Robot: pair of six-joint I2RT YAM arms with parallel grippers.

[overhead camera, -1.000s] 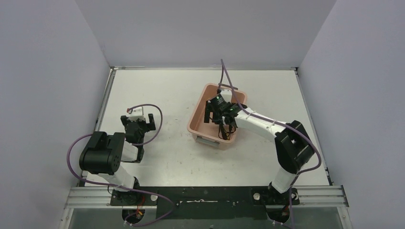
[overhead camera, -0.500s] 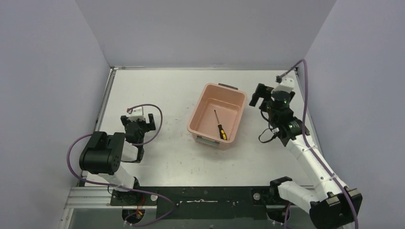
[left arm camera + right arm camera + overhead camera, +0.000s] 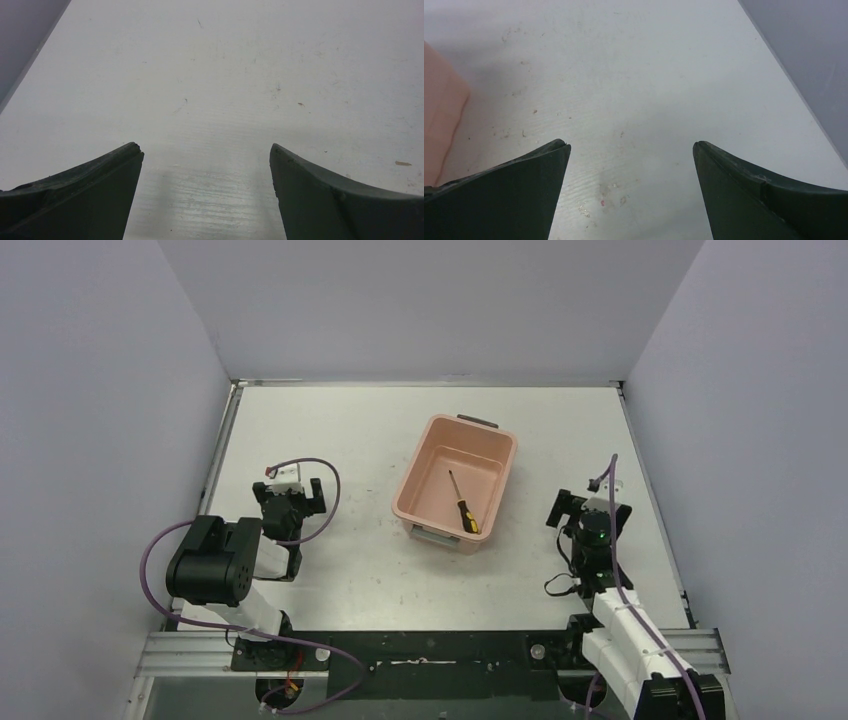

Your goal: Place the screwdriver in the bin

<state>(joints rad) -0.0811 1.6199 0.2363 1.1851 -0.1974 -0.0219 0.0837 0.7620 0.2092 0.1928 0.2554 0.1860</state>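
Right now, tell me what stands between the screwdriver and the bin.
Nothing visible does. The screwdriver already lies inside the bin. The left claw and right claw are open, outside the bin.

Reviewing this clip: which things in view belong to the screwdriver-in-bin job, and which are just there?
Job in hand:
- screwdriver, lying inside the bin
- bin
- right gripper, open and empty, off to the bin's right

Not part of it:
- left gripper, open and empty, well left of the bin
- table, only the work surface
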